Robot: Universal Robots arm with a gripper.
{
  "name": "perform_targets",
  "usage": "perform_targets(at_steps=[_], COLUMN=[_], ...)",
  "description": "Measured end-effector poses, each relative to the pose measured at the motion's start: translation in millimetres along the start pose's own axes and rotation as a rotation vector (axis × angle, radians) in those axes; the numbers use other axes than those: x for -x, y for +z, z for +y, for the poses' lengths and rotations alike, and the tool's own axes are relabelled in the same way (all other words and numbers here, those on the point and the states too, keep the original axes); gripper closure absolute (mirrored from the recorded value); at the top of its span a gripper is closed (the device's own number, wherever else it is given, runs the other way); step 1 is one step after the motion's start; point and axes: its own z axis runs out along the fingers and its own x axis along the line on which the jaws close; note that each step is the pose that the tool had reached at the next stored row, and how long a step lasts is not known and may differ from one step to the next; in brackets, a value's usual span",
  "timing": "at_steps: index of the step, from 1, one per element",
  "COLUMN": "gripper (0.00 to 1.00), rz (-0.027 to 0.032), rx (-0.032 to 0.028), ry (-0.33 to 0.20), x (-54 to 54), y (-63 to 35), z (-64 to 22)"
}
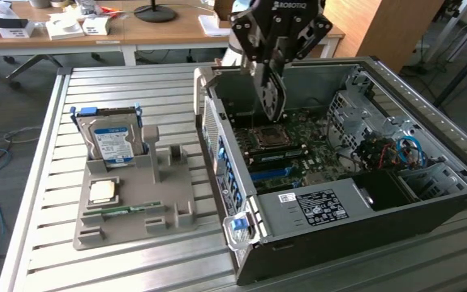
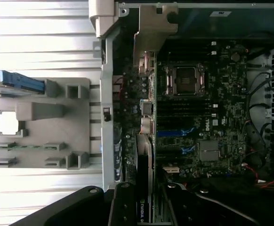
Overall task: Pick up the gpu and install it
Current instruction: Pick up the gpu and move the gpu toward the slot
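Observation:
My gripper (image 1: 272,64) hangs over the open computer case (image 1: 428,103), shut on the gpu (image 1: 269,97). The gpu is a thin dark card that hangs edge-on and upright, with its lower end just above the motherboard (image 1: 315,143) near the CPU socket (image 1: 270,137). In the wrist view the gpu (image 2: 144,160) runs as a slim strip along the motherboard (image 2: 221,122), next to the case's rear wall. It carries a small green label close to the gripper (image 2: 144,200). The card looks to be above the board, not seated.
A grey holder tray (image 1: 165,201) lies on the slatted metal table (image 1: 47,152), at the exterior view's left of the case. It holds a silver hard drive (image 1: 112,143) with a blue label, a square chip (image 1: 104,191) and a green memory stick (image 1: 124,211). Red and blue cables (image 1: 396,152) sit inside the case.

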Motion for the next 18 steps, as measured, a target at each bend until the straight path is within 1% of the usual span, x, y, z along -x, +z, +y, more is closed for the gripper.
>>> perform_targets(at_steps=[14, 18], gripper=[0.74, 0.74], rz=[0.0029, 0.0033], rx=[-0.0001, 0.0001], ry=[0.000, 0.000], x=[63.6, 80.0], y=[1.3, 1.7], z=[3.1, 3.9])
